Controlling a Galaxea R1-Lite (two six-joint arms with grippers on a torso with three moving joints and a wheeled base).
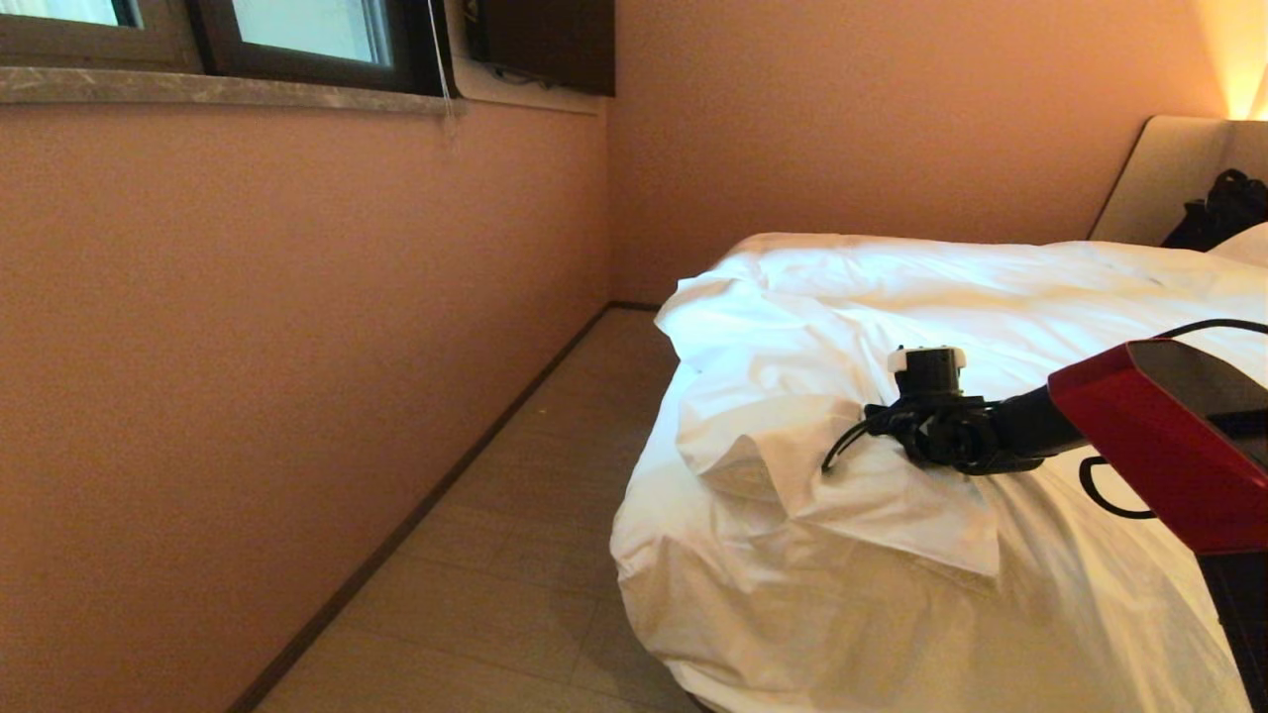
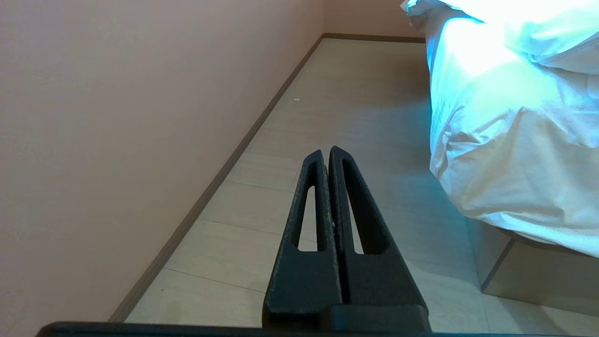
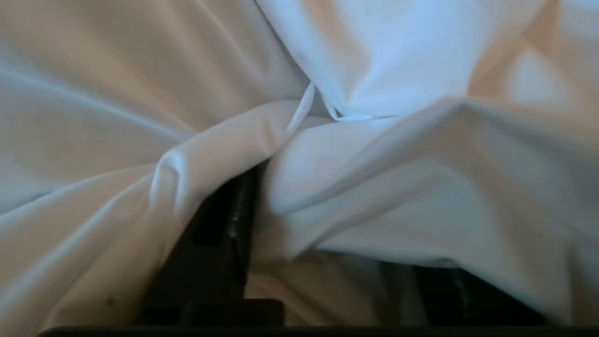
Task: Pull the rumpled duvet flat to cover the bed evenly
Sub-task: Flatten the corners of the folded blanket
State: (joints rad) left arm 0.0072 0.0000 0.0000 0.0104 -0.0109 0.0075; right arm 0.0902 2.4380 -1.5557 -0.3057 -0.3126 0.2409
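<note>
Head view: duvet runs lengthwise toward headboard.

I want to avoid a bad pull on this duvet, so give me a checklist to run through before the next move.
1. Right tool at the duvet's folded corner: ok.
2. Firm grip on cloth: not ok; fingers stand apart, fabric bunched between them.
3. Duvet flat at this corner: not ok; corner folded back, rumpled.
4. Left tool out of the way: ok; shut, above the floor beside the bed.
5. Even cover on the far side: cannot tell.
</note>
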